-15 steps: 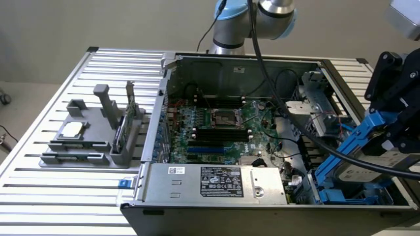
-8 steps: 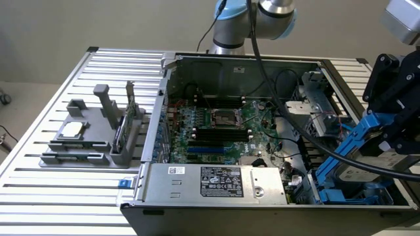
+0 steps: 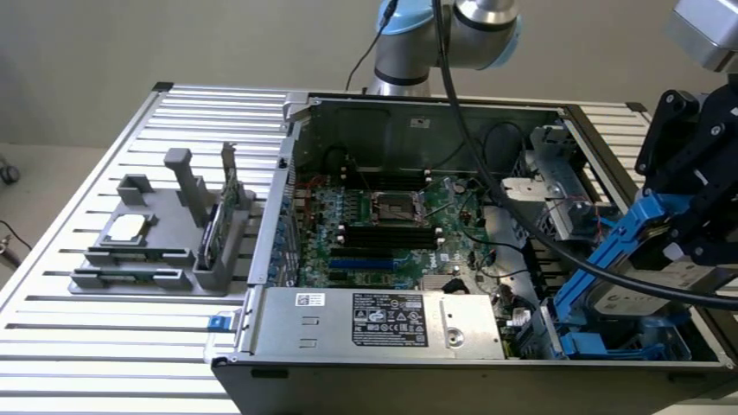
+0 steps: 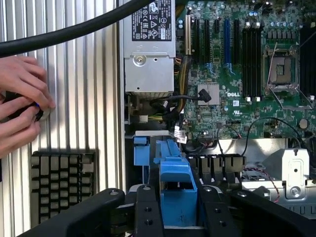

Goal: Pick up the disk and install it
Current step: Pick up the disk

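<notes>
The disk (image 3: 634, 303), a silver-grey drive clipped in a blue plastic frame (image 3: 609, 251), hangs tilted over the drive bay (image 3: 611, 344) in the corner of the open computer case on the exterior view's right. My gripper (image 3: 690, 242) is shut on the frame's upper end. In the wrist view the blue frame (image 4: 177, 185) sits clamped between my two black fingers (image 4: 146, 210), with my gripper (image 4: 178, 210) above the bay's blue rails (image 4: 140, 143).
The motherboard (image 3: 381, 225) and the power supply (image 3: 381, 320) take up the case floor. A thick black cable (image 3: 554, 251) runs across to my wrist. A grey holder (image 3: 150, 251) with a chip and a green card stands outside the case. A person's hands (image 4: 19, 98) and a keyboard (image 4: 61, 182) lie beside the case in the wrist view.
</notes>
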You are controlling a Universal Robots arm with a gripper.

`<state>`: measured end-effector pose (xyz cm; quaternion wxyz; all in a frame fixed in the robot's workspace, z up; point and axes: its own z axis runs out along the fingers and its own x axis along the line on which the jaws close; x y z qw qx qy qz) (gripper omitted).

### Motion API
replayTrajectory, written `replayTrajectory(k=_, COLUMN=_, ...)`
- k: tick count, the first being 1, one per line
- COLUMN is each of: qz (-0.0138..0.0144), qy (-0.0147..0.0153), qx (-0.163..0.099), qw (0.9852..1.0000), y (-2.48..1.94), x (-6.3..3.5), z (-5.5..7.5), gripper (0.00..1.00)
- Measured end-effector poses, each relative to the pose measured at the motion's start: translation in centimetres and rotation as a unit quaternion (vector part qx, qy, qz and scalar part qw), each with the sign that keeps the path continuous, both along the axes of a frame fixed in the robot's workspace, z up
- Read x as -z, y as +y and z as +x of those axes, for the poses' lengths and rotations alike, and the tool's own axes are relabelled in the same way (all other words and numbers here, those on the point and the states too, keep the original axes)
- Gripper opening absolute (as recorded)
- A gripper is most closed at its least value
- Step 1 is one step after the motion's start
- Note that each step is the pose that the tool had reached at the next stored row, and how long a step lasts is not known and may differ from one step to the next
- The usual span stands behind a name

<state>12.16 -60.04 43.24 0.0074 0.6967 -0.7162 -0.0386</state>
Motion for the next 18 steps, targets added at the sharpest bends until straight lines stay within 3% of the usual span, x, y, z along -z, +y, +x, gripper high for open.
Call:
replayTrajectory(k=3, qz=-0.0007, qy=0.001, qx=0.0, qw=1.0, y=0.01, x=-0.29, z=-0.02, gripper=0.33)
replayTrajectory(k=6, qz=-0.0039, qy=0.0017, qx=0.0, qw=1.0, y=0.02, x=-0.6, z=-0.01, gripper=0.33)
replayTrajectory(k=9, qz=-0.0094, qy=0.0035, qx=0.001, qw=0.9999, y=0.01, x=-0.69, z=-0.01, gripper=0.33)
replayTrajectory(k=12, qz=-0.0184, qy=0.008, qx=0.001, qw=0.9998, y=0.02, x=-0.69, z=-0.01, gripper=0.33)
replayTrajectory(k=14, qz=-0.0227, qy=0.0091, qx=0.001, qw=0.9997, y=0.12, x=-0.69, z=-0.02, gripper=0.33)
replayTrajectory(k=18, qz=-0.0241, qy=0.0092, qx=0.001, qw=0.9997, y=0.58, x=-0.69, z=-0.01, gripper=0.33)
